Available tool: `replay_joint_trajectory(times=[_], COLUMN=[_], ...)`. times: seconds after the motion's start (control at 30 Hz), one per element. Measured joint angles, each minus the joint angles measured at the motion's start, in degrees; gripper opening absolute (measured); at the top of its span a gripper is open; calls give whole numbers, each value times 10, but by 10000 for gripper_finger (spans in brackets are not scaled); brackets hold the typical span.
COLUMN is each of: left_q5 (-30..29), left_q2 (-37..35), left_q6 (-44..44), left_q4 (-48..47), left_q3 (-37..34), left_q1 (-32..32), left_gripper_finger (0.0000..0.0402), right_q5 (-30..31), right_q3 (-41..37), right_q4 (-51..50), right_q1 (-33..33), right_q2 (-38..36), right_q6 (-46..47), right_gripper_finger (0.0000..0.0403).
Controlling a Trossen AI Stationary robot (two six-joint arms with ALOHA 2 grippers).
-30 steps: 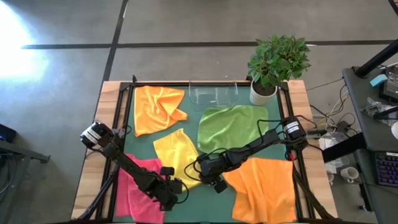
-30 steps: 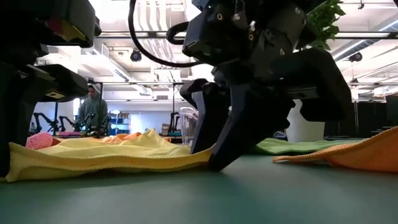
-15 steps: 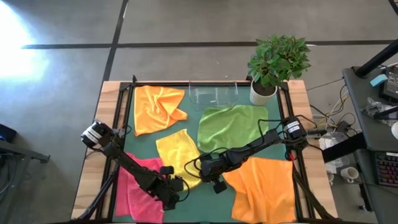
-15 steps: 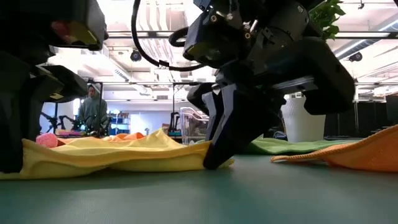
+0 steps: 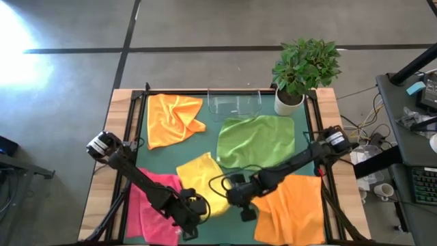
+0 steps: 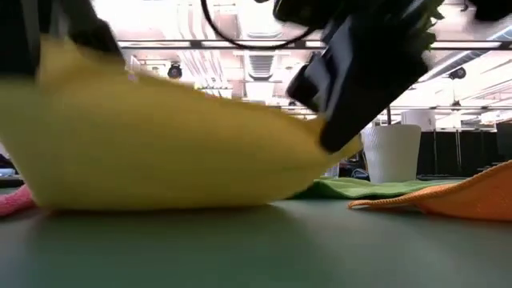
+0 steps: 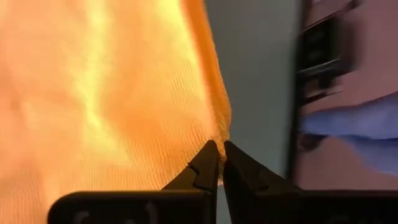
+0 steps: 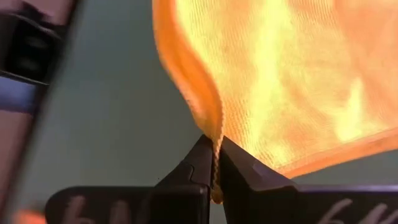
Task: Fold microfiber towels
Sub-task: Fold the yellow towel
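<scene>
Table mat (image 5: 208, 123): green, lying under all cloths.
Orange towel, near right (image 5: 290, 208): spreading flat by R arm.
Lime towel (image 5: 256, 140): lying flat in front of plant (image 5: 304, 65).
Orange towel, far left (image 5: 171, 117): sitting crumpled, well apart from grippers.
Yellow towel (image 5: 201, 179): sitting mid-mat, near edge being lifted; low view showing it hanging up off mat (image 6: 160, 152).
Pink towel (image 5: 153, 205): lying near left, partly under L arm; probably flat, arm hiding much.
R gripper (image 8: 214, 163): fingers clamping yellow towel corner.
L gripper (image 7: 221, 163): fingers pinching the other near corner of yellow towel.
</scene>
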Motion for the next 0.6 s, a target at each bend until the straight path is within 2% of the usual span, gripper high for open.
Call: replay_joint_trajectory(times=[0.3,0.47,0.6], left_q5=[22,17,-3], left_q2=[1,1,1], left_q6=[-68,-82,-83], left_q4=[1,-18,-83], left_q3=[36,39,39], left_q1=[-28,-42,-39], left_gripper_finger=[0,0,0], right_q5=[69,136,180], right_q3=[64,82,82], right_q4=[-7,-32,-37], right_q1=[88,100,90], right_q2=[0,0,0], right_q6=[138,210,222], right_gripper_finger=[9,9,9])
